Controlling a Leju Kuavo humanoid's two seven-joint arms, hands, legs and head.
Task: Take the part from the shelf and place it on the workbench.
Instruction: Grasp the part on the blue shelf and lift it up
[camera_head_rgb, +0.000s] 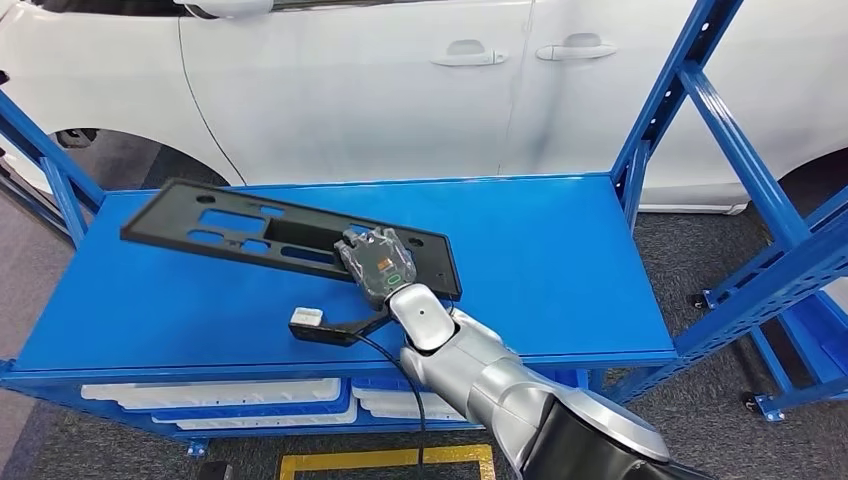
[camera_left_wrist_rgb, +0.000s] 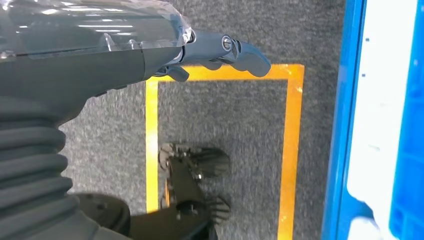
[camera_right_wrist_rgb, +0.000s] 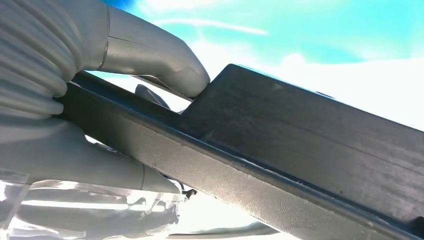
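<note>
The part (camera_head_rgb: 240, 232) is a long, flat black panel with several cut-outs, lying slantwise over the blue top surface (camera_head_rgb: 540, 260) of the metal rack. My right hand (camera_head_rgb: 378, 262) grips it near its right end. Up close in the right wrist view, the grey thumb (camera_right_wrist_rgb: 150, 55) presses on one face of the part (camera_right_wrist_rgb: 300, 150) and the fingers (camera_right_wrist_rgb: 100, 170) wrap the other side. My left hand (camera_left_wrist_rgb: 220, 52) hangs beside my body over the floor and holds nothing, its fingers loosely apart.
A white car (camera_head_rgb: 380, 90) stands right behind the rack. Blue uprights and slanted braces (camera_head_rgb: 700, 110) rise at the right, another upright (camera_head_rgb: 50, 170) at the left. White trays (camera_head_rgb: 220, 395) sit on the level below. Yellow tape (camera_left_wrist_rgb: 150, 140) marks the grey carpet.
</note>
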